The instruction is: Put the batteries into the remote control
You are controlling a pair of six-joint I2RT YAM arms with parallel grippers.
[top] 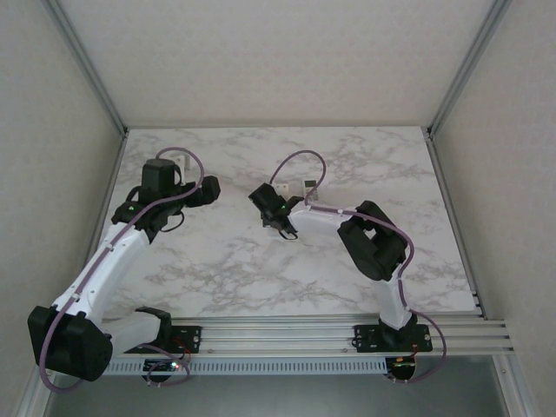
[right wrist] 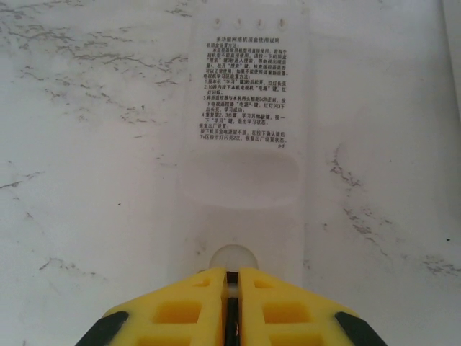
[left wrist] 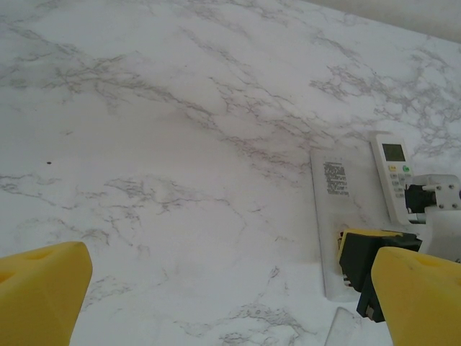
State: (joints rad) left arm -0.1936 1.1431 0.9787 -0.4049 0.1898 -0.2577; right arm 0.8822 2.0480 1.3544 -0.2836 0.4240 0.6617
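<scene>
Right end effector (right wrist: 232,277) nosing the back of the remote control (right wrist: 245,108), and a slip looks likely!
Top view: left end effector (top: 207,188) hangs upper left over the desk (top: 217,261), right end effector (top: 285,228) dips near centre. Left wrist view: the left one's yellow fingers (left wrist: 43,295) stand wide apart, nothing between; right of frame, the remote control (left wrist: 335,194) lies label-up just beside the other remote (left wrist: 392,173). Right wrist view: fingers (right wrist: 194,303) pressed almost together by a small round nub (right wrist: 232,258); whether they pinch anything, I cannot tell. The battery cover (right wrist: 238,194) looks shut to me. Danger: nothing braces the remote, so a push could skate it into its neighbour, or the tips ride off the nub.
</scene>
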